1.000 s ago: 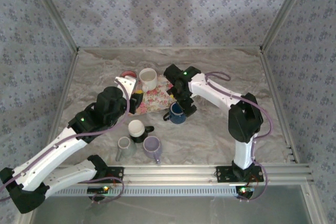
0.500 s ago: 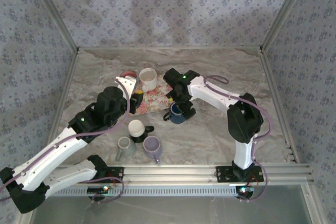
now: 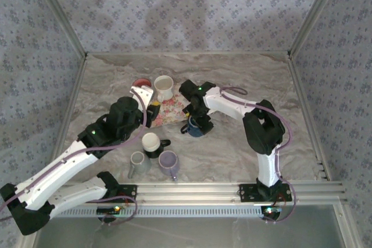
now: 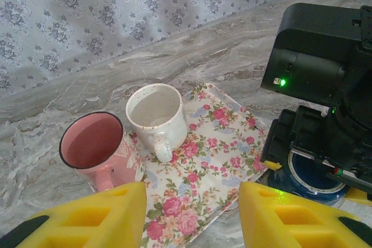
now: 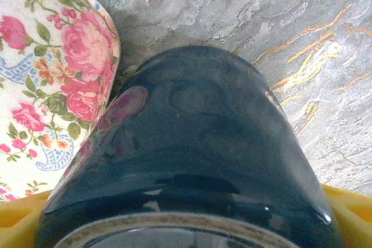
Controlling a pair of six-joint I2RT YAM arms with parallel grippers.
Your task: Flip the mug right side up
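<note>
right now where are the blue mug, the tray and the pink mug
blue mug [image 5: 192, 143], right wrist view, on its dark side wall
tray [image 4: 224, 143], left wrist view, on its bare floral surface
pink mug [image 4: 91, 140], left wrist view, on its pink inside

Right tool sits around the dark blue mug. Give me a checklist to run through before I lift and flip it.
1. Is the dark blue mug between the fingers of the right tool: ok, yellow fingers lie against both sides.
2. Grip firm enough to lift: cannot tell.
3. Room beside the mug: not ok, the edge of the floral tray lies right next to it.
4. Is the left tool out of the way: not ok, it is open and empty, over the tray and close to the right arm.
5. Are the white mug and pink mug away from the flip: ok, both upright and well apart from the blue mug.
</note>
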